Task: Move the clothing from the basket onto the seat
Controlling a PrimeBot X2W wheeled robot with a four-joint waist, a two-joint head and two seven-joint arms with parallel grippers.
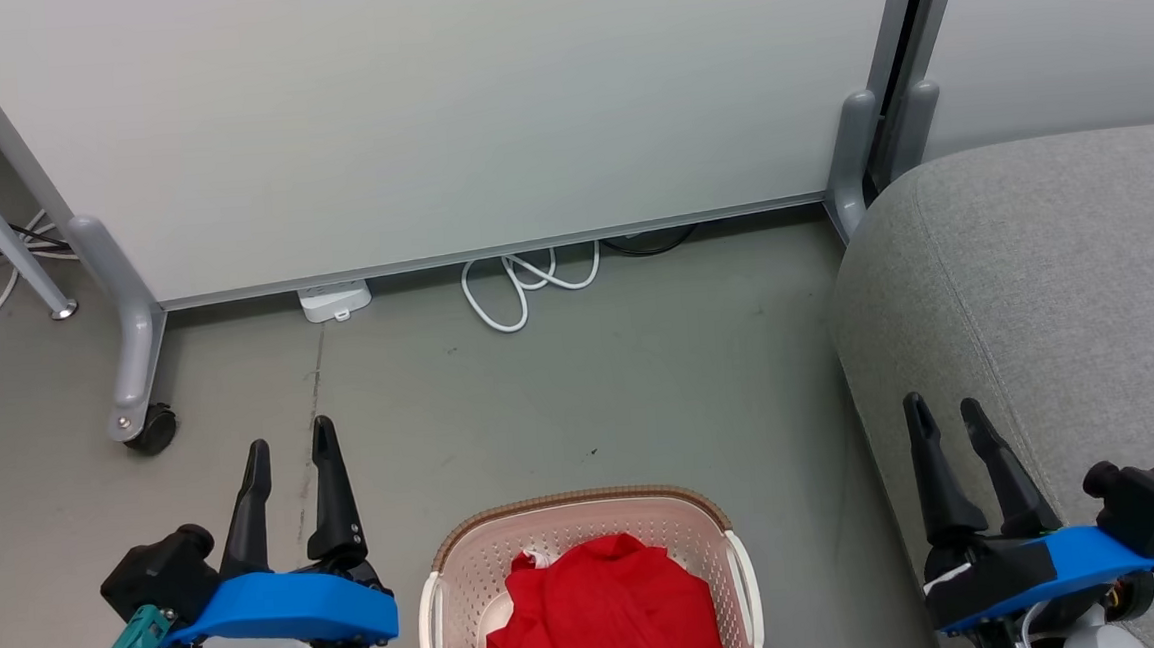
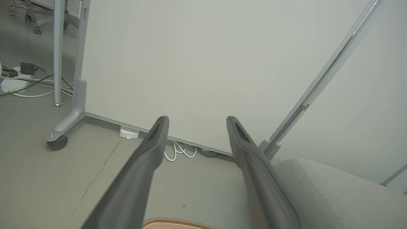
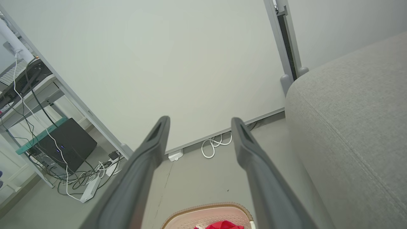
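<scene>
Spread wide and empty, the left tool (image 1: 290, 434) and right tool (image 1: 941, 402) hover either side of the cream laundry basket (image 1: 578, 499) on the floor (image 1: 541, 396), with the grey sofa (image 1: 1056, 285) near on its right. Red clothing (image 1: 604, 603) lies crumpled inside; a deep downward pinch on a raised fold would likely lift it cleanly.

no readable text, labels, numbers
</scene>
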